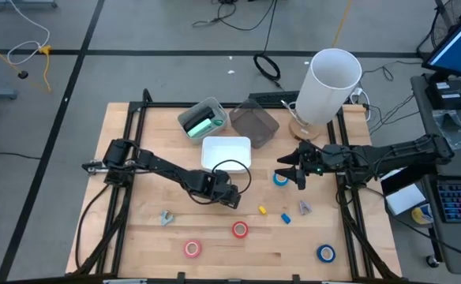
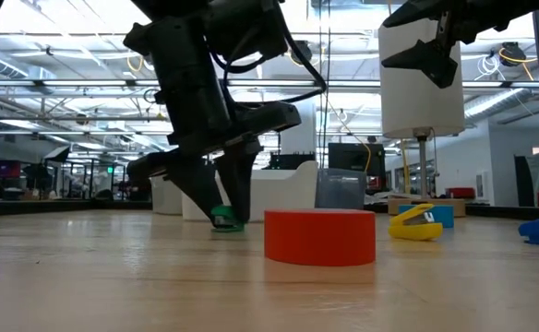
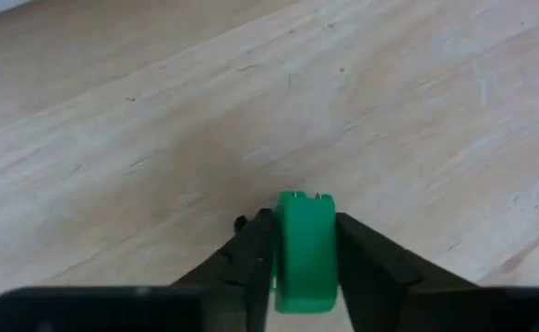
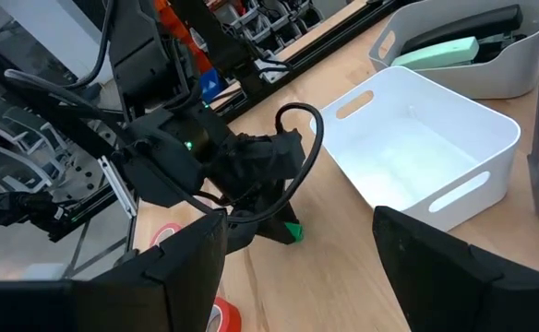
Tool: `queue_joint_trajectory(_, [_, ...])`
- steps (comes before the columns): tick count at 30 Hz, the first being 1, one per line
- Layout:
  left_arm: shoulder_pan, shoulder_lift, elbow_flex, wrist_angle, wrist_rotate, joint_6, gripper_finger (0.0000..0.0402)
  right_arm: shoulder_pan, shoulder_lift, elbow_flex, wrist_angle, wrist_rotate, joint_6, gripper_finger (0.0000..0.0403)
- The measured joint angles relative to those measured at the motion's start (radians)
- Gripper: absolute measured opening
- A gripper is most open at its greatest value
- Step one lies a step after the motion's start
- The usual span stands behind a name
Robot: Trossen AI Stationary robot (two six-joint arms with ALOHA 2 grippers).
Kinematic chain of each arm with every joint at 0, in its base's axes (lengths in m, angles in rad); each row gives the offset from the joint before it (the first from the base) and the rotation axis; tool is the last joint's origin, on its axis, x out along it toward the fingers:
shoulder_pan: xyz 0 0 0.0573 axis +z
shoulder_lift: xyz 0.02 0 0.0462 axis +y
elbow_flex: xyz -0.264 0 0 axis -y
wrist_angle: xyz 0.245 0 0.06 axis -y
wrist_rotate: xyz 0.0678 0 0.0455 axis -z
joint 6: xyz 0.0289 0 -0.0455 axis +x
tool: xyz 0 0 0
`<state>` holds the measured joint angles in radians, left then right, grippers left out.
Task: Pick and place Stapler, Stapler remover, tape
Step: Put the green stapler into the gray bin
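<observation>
Wooden bench (image 1: 136,237): left pincer (image 3: 305,277) clamps green stapler, long axis along the fingers; white bin (image 1: 226,151) at 12 o'clock; right pincer (image 1: 292,172) wide, empty.

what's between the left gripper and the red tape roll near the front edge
Only bare wood, as the high view shows. The left gripper, shut on a small green item, sits just behind the red tape roll.
</observation>
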<state>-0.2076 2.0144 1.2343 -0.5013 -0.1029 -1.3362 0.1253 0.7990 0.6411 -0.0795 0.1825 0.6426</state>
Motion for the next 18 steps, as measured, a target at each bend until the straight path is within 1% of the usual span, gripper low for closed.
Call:
queue_joint_trajectory(4, [-0.003,0.000,0.000,0.003,0.002,0.020,0.0071,0.000,0.000,0.000,0.000,0.000,0.000,0.0263])
queue_joint_trajectory(10, [-0.003,-0.029,-0.003,0.004,0.019,0.068,0.0072,0.000,0.000,0.000,0.000,0.000,0.000,0.0263])
queue_joint_trajectory(15, [-0.006,-0.127,-0.010,-0.102,0.057,0.103,0.0081,0.000,0.000,0.000,0.000,0.000,0.000,0.0263])
queue_joint_trajectory(17, [-0.007,-0.189,-0.008,-0.120,0.050,0.121,0.0075,0.000,0.000,0.000,0.000,0.000,0.000,0.0263])
queue_joint_trajectory(18, [-0.004,-0.226,-0.005,-0.136,0.031,0.130,0.0072,0.000,0.000,0.000,0.000,0.000,0.000,0.0263])
